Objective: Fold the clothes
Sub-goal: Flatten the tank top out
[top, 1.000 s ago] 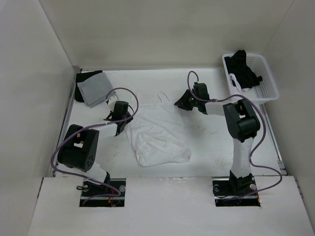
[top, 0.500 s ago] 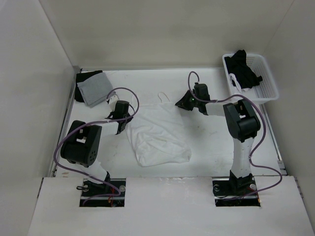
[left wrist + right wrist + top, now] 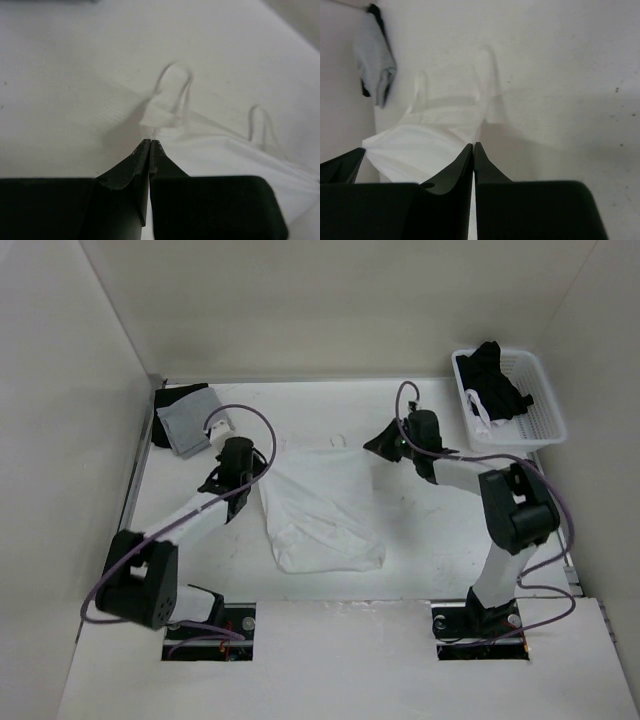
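**Two pinches on one white tank top (image 3: 320, 510), spread mid-table (image 3: 430, 530) between the arms.**
The left gripper (image 3: 150, 143) and right gripper (image 3: 473, 146) each have jaws closed on a shoulder corner. This pulls the top edge straight between them, probably ready to carry it over for a fold. Counted: one tank top with two strap loops (image 3: 175, 64), one grey cloth (image 3: 185, 425), one basket (image 3: 545, 420) of black garments (image 3: 495, 375).

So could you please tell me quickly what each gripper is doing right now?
Left gripper: closed, pinching a top corner of the white garment.
Right gripper: closed, apparently on the garment's other top corner.
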Tool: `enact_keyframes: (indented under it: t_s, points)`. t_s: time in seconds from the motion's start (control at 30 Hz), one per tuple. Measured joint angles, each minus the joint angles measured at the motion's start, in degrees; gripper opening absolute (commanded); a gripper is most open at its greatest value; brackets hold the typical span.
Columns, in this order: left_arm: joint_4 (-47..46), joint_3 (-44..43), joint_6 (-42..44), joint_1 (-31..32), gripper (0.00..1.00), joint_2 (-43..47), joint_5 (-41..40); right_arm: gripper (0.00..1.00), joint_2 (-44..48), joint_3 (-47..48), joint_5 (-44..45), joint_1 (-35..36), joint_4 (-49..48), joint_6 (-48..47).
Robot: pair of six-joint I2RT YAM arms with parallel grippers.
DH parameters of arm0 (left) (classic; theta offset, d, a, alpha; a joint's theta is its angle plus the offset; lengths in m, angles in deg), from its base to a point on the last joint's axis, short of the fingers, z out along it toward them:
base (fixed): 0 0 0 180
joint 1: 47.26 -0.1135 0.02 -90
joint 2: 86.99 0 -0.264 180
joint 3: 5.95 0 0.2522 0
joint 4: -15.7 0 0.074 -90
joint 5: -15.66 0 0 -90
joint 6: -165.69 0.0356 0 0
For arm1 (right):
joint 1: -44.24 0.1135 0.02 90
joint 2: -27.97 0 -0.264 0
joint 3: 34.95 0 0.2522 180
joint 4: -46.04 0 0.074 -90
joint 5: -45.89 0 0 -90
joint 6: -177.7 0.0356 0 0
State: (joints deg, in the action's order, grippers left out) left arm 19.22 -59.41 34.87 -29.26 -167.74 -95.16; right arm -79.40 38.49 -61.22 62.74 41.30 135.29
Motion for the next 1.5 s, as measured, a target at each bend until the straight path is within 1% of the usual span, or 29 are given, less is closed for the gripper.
enact_keyframes:
  t_s: [0.1, 0.23, 0.37, 0.5, 0.63, 0.7, 0.77, 0.87, 0.97, 1.07, 1.2, 1.27, 1.3, 1.33, 1.4, 1.5]
  points:
    - [0.7, 0.2, 0.2, 1.7, 0.0, 9.7, -0.3, 0.06, 9.2, -2.5, 1.2, 0.5, 0.0, -0.6]
    - [1.6, 0.5, 0.6, 3.3, 0.0, 21.7, -0.7, 0.06, 24.4, -4.5, 3.7, 3.1, 1.1, -2.8]
    - [3.5, 1.2, 0.9, 3.9, 0.0, 34.0, -1.1, 0.06, 40.3, -4.8, 7.1, 7.6, 5.3, -6.1]
    - [5.3, 1.2, 1.3, 4.9, 0.0, 45.5, -1.2, 0.07, 55.3, -4.3, 12.3, 13.7, 12.0, -9.9]
    - [6.2, 1.2, 1.9, 7.3, 0.0, 54.1, -0.3, 0.07, 64.6, -2.6, 17.5, 21.3, 18.6, -12.5]
    - [6.3, 1.2, 2.5, 8.6, 0.0, 56.5, 0.2, 0.08, 67.4, -2.3, 19.9, 25.2, 20.7, -13.3]
    - [5.7, 1.9, 3.5, 9.8, 0.0, 58.3, 0.5, 0.06, 68.5, -2.4, 21.9, 28.2, 22.3, -14.0]
    - [4.0, 5.6, 4.0, 10.3, 0.0, 58.8, 0.5, 0.06, 66.4, -2.5, 23.3, 27.7, 24.0, -14.4]
    - [3.3, 9.9, 4.0, 10.2, 0.01, 55.5, 0.4, 0.07, 63.4, -5.5, 23.8, 26.9, 24.0, -14.2]
    - [1.8, 11.3, 4.0, 8.8, 0.01, 46.8, 0.5, 0.06, 59.2, -9.0, 22.1, 23.9, 24.0, -13.7]
    - [-4.5, 10.8, 3.1, 5.0, 0.0, 30.8, 0.8, 0.04, 48.1, -9.8, 18.0, 14.0, 20.6, -12.0]
    - [-4.9, 9.8, 2.1, 4.0, 0.0, 23.8, 1.5, 0.04, 44.1, -9.8, 16.9, 10.9, 20.3, -11.5]
    - [-4.6, 9.4, 1.7, 4.2, 0.0, 22.3, 2.0, 0.04, 43.5, -9.8, 16.6, 10.3, 20.5, -11.4]
    - [-3.7, 8.8, 1.3, 4.9, 0.0, 22.2, 2.5, 0.04, 43.6, -9.6, 16.4, 10.2, 21.3, -11.4]
    - [-1.0, 6.4, 1.4, 7.7, 0.0, 25.1, 3.1, 0.05, 46.2, -7.7, 16.5, 11.9, 23.8, -12.1]
    - [-0.4, 0.8, 4.7, 14.5, 0.0, 34.3, 1.6, 0.05, 54.2, -2.6, 18.2, 17.3, 25.3, -14.4]
